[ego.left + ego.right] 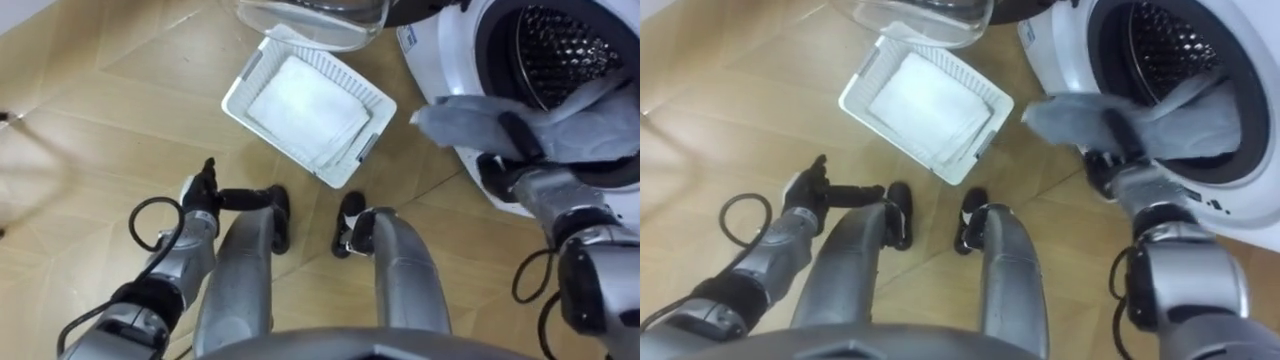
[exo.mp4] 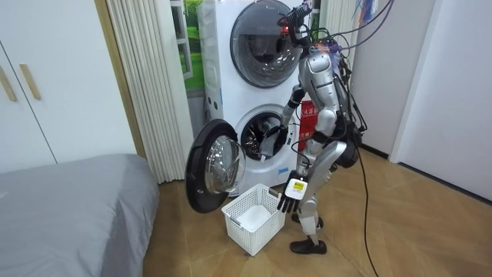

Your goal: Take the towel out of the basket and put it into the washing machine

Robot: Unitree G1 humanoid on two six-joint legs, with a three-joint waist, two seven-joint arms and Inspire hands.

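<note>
a grey-covered bed (image 2: 69,200) fills the room view's left, with a white cupboard (image 2: 38,77) and a pale curtain (image 2: 146,77) behind it. beside the curtain stand two white front-loaders, one on the other. the upper unit (image 2: 261,35) has its door closed. the washing machine (image 2: 231,115) below has its round door (image 2: 211,165) swung wide toward the room view's left. the robot stands close in front of it on the wooden floor, knees a little bent.

a white slatted basket (image 2: 257,235) sits on the floor between the open door and the robot's feet. the eye views look down into it and show a folded white cloth (image 1: 305,105) lying flat inside, which the room view barely shows.

the grey towel (image 1: 470,120) is at the machine's mouth: one end drapes over the rim toward the perforated drum (image 1: 560,45), the other sticks out toward the basket. the right arm reaches forward and down to the opening, and the right hand (image 1: 515,165) has its dark fingers (image 1: 520,132) curled over the towel's middle, holding it. in the room view this hand and the towel merge into one dark shape at the opening.

the left arm hangs down at the robot's side. the left hand (image 1: 200,190) is beside the thigh and holds nothing. the room view shows its fingers (image 2: 286,206) straight, spread and pointing at the floor, just above the basket's edge.
</note>
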